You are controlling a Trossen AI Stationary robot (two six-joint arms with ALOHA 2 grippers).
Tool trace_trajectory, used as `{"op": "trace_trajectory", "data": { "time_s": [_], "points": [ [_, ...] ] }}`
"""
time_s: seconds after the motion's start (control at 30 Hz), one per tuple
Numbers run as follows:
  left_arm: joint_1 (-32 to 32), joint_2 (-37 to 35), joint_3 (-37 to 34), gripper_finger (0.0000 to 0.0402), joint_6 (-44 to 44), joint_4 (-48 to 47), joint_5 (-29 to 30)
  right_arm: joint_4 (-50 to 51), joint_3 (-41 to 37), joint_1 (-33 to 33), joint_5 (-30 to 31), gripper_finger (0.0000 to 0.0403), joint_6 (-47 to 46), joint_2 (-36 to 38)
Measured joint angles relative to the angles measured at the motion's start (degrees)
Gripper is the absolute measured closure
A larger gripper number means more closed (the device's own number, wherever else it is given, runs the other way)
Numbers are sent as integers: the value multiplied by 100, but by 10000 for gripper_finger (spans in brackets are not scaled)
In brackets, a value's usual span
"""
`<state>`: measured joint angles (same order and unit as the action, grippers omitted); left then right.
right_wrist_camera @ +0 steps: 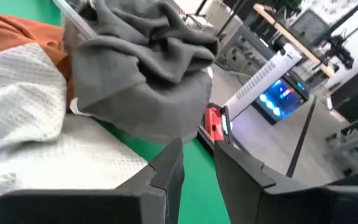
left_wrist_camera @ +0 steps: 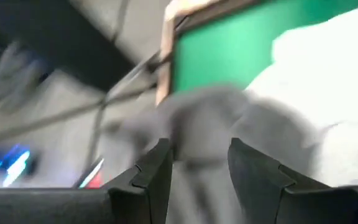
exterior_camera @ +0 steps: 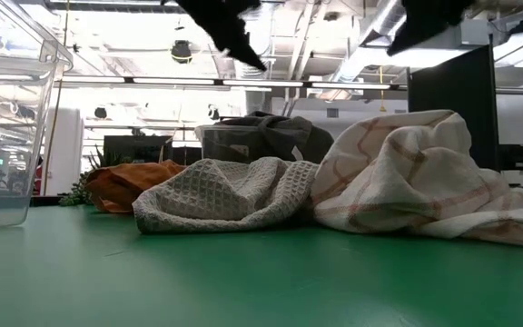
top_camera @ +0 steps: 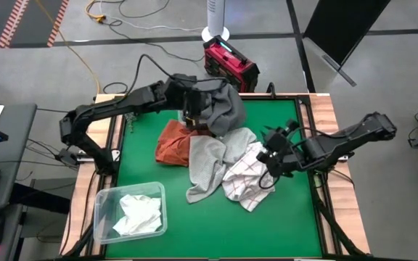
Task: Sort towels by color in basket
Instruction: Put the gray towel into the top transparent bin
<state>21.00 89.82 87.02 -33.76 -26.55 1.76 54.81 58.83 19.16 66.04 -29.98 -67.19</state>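
The left gripper [top_camera: 189,116] hangs with fingers parted, empty, just beside the dark grey towel [top_camera: 220,107], a crumpled heap at the worktop's [top_camera: 140,163] far edge; the rust towel [top_camera: 174,142] lies bunched just below those fingers; the light grey towel [top_camera: 207,163] and red-grid towel [top_camera: 244,174] sprawl beside the right gripper [top_camera: 273,161], fingers slightly apart, empty; a white towel [top_camera: 138,213] sits in the clear bin [top_camera: 100,210].

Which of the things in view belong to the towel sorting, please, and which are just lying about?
Job:
dark grey towel
rust orange towel
light grey waffle towel
red-grid white towel
white towel
clear bin

Lying about:
red case
yellow cable
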Motion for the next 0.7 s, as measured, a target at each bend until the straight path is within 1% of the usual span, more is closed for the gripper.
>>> {"op": "trace_trajectory", "data": {
  "time_s": [0.07, 0.1, 0.13, 0.2, 0.3, 0.33, 0.4, 0.47, 0.53, 0.7],
  "points": [
    [-1, 55, 0, 253, 126, 259, -776, -334, -299, -144, -17, 275, 94, 231],
    [-27, 140, 1, 253, 218, 464, -1043, -501, -412, -234, -70, 275, 157, 333],
    [-66, 236, 5, 253, 298, 677, -1190, -698, -524, -344, -149, 275, 246, 441],
    [-146, 506, 7, 253, 360, 968, -1192, -1194, -784, -535, -432, 275, 520, 638],
    [-279, 1006, 2, 253, 171, 1389, -953, -2290, -1223, -845, -960, 275, 1157, 847],
    [-325, 1164, 12, 253, 54, 1466, -776, -2647, -1363, -952, -1171, 275, 1392, 884],
    [-418, 1486, 148, 253, -200, 1483, -244, -3193, -1577, -1140, -1552, 275, 1780, 942],
    [-490, 1762, 327, 253, -309, 1458, 323, -3276, -1635, -1275, -1659, 275, 1869, 955],
    [-538, 2040, 566, 253, -285, 1288, 663, -3259, -1635, -1364, -1667, 275, 1863, 955],
    [-606, 2579, 1098, 253, -246, 599, 780, -3267, -1637, -1408, -1678, 275, 1932, 955]
  ]
}}
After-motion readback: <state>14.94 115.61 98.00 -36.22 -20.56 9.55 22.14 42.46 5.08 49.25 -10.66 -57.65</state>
